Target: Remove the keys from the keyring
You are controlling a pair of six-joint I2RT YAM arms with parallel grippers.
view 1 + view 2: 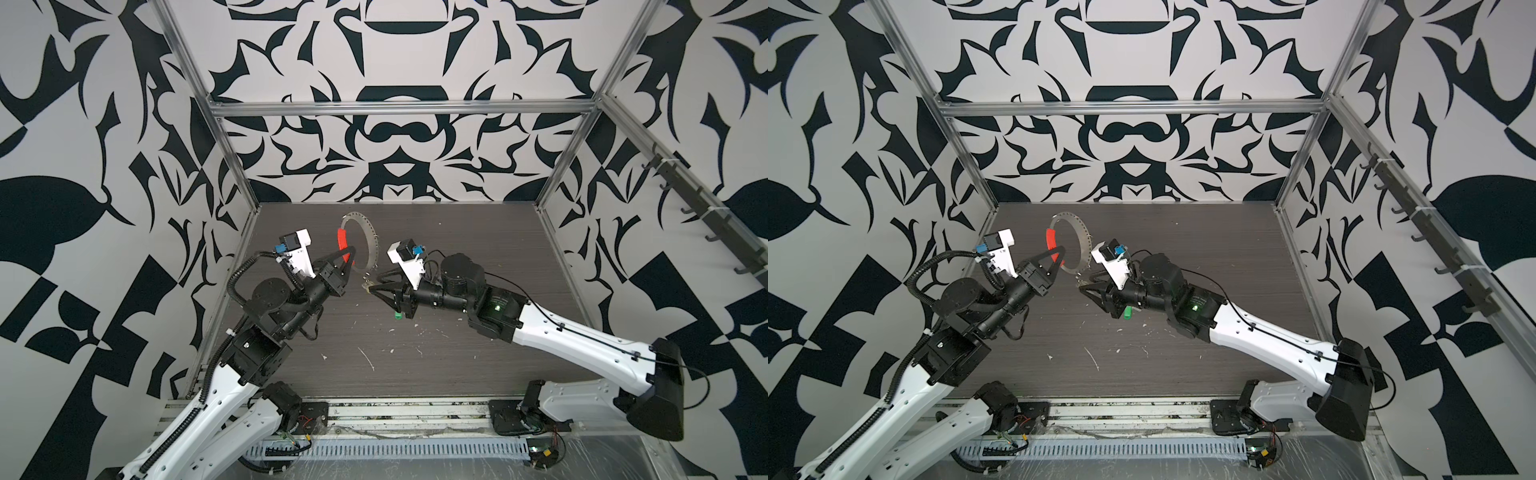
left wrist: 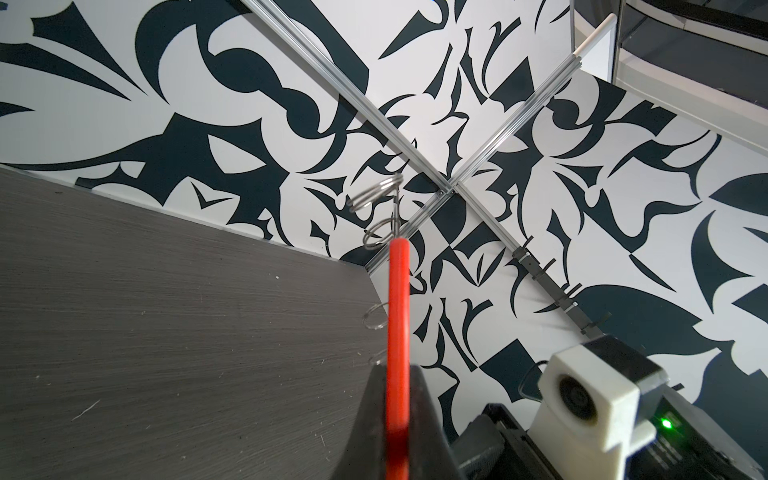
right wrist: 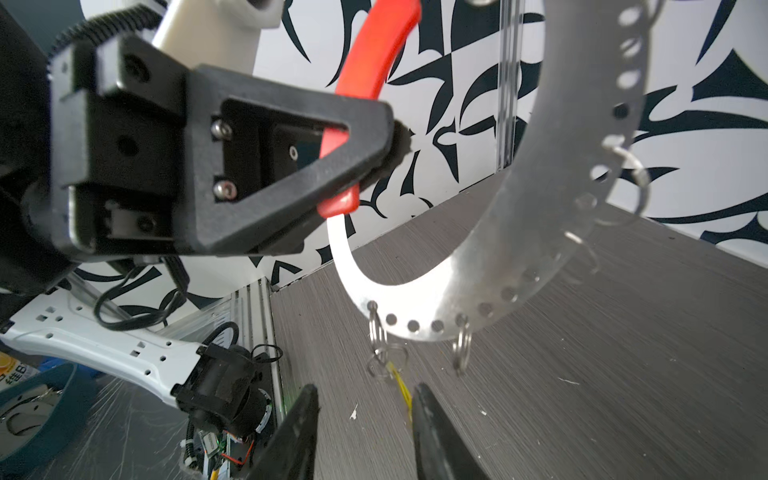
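- Top views: one keyring [image 1: 372,237], a flat grey metal band bent into a loop, is held up off the dark counter [image 1: 457,353] toward its far left part. The left claw [image 1: 352,254] is clamped shut on its single red sleeve [image 1: 342,241].
- Both top views show one green key [image 1: 398,316] off the keyring, down on the counter and partly hidden under the wrist of the right arm. The right claw [image 1: 368,286] sits at the lowest part of the loop. A few white flecks [image 1: 370,359] lie scattered nearer the front.
- Left wrist: the red sleeve [image 2: 398,324] runs straight out from between the two black fingers [image 2: 430,415], pinched tight. Three small rings [image 2: 376,194] show clearly beside and beyond it; a fourth is only partly seen.
- Right wrist: the band [image 3: 519,249] has a row of punched holes, and at least four small rings hang from them. From the ring nearest the sleeve a short chain of rings carries one yellow key [image 3: 400,384], seen edge-on.
- The right claw [image 3: 363,390] is partly spread. The yellow key lies in the gap, close against one finger [image 3: 436,428] and clear of the other.
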